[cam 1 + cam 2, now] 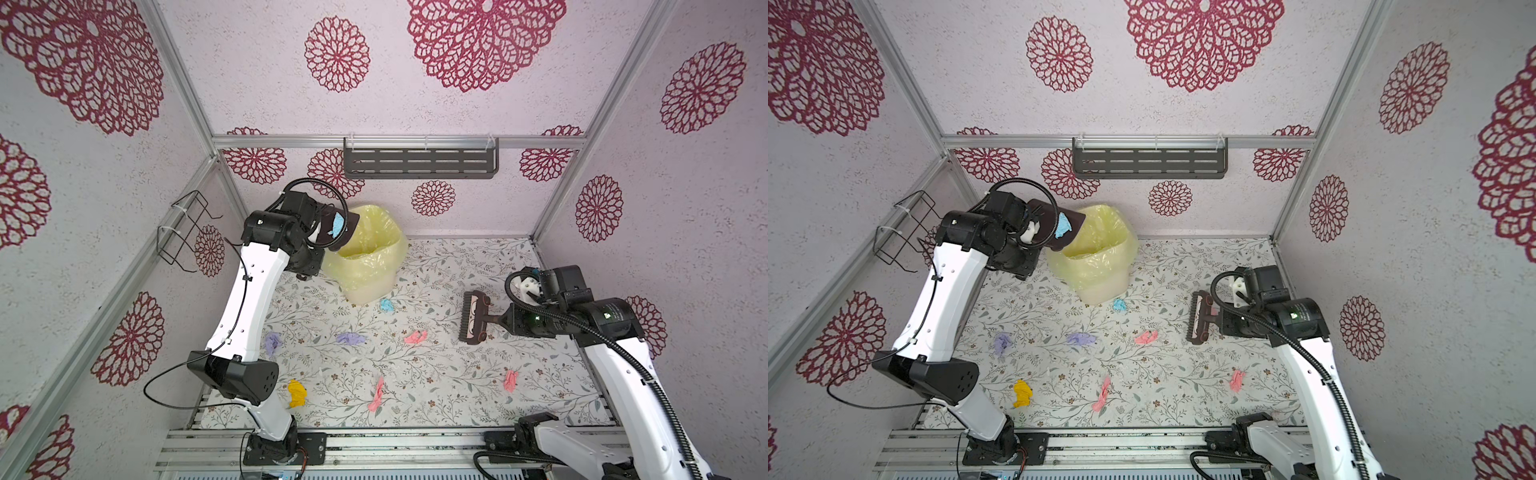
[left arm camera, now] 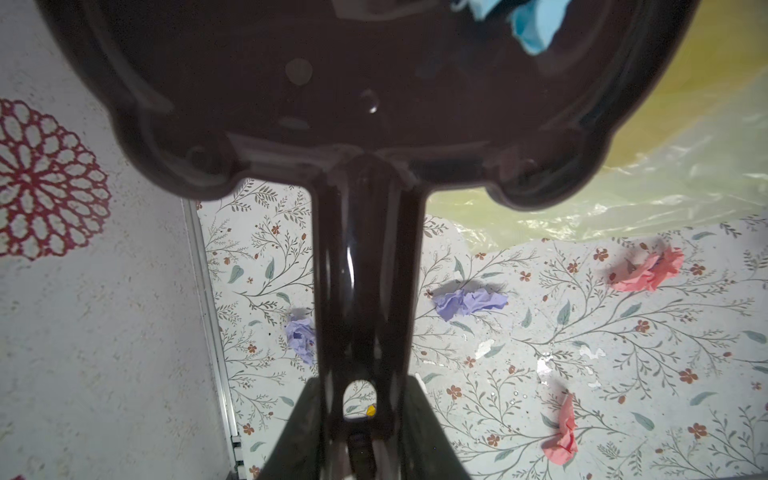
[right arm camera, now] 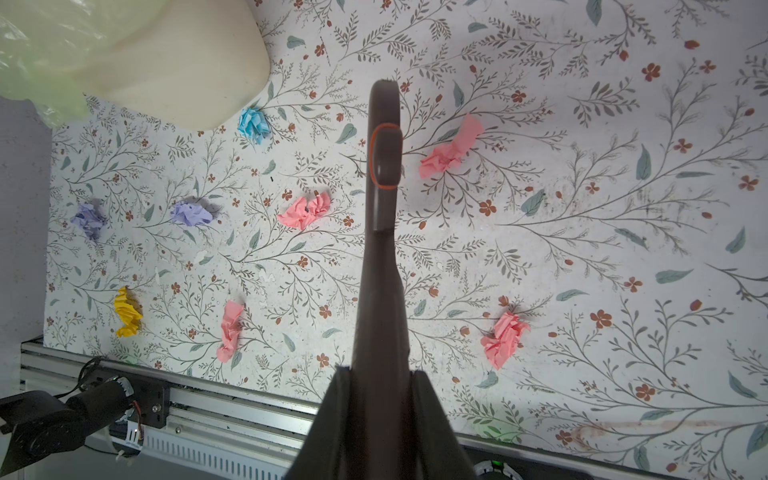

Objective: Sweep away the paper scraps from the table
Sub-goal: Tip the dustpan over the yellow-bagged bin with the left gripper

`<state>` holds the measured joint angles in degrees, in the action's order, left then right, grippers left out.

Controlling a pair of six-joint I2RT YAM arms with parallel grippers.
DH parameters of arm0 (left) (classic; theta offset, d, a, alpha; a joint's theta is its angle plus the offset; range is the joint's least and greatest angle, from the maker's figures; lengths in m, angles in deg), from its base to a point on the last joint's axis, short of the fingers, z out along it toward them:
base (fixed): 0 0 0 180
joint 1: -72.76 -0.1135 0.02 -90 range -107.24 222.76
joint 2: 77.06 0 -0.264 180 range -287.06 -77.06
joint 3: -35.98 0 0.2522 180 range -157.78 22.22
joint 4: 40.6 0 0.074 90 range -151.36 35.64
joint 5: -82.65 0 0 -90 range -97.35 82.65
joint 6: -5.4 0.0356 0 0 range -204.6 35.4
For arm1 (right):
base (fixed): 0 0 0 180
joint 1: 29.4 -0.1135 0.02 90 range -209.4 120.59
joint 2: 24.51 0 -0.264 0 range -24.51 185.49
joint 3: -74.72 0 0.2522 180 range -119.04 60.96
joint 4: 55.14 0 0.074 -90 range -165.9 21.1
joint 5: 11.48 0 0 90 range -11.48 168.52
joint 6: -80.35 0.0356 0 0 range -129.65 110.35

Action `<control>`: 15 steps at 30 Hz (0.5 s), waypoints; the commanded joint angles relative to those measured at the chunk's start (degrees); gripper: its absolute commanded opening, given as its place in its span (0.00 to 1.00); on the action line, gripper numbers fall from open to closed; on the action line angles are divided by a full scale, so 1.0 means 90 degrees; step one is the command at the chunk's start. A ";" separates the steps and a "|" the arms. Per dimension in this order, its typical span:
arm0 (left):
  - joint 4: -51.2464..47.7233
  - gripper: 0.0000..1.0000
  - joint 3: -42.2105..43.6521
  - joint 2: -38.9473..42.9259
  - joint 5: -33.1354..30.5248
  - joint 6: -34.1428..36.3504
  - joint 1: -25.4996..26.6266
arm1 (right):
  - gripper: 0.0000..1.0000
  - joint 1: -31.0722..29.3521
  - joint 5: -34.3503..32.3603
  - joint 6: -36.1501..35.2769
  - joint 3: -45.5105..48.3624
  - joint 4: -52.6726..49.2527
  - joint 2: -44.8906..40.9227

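My left gripper is shut on the handle of a dark brown dustpan, tilted above the yellow-lined bin. A light blue scrap lies in the pan. My right gripper is shut on the handle of a dark brush, held above the table at the right. Several paper scraps lie on the table: a blue one by the bin, two lilac ones, a yellow one and four pink ones.
A grey slotted shelf hangs on the back wall and a black wire basket on the left wall. An aluminium rail with both arm bases runs along the table's front edge. Walls close in three sides.
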<state>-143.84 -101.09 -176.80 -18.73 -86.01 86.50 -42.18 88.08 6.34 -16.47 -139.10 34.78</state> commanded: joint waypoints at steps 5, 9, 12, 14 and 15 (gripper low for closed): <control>-0.0071 0.00 -0.0682 -0.0441 -0.0769 0.0674 0.0285 | 0.00 0.0130 0.0319 -0.0131 0.0151 0.0238 -0.0202; -0.0069 0.00 -0.0892 -0.0751 -0.1386 0.1001 0.0527 | 0.00 0.0159 0.0407 -0.0125 0.0212 0.0213 -0.0210; -0.0015 0.00 -0.0930 -0.0937 -0.2145 0.1300 0.0736 | 0.00 0.0172 0.0439 -0.0125 0.0166 0.0146 -0.0184; 0.0094 0.00 -0.0890 -0.1046 -0.2899 0.1577 0.0887 | 0.00 0.0179 0.0458 -0.0149 0.0155 0.0116 -0.0163; 0.0194 0.00 -0.0890 -0.1104 -0.3289 0.1729 0.0974 | 0.00 0.0182 0.0460 -0.0154 0.0153 0.0114 -0.0145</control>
<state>-144.45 -108.30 -185.30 -36.85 -75.26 93.64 -41.02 90.92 6.18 -14.00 -138.79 34.19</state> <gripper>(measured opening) 0.288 0.221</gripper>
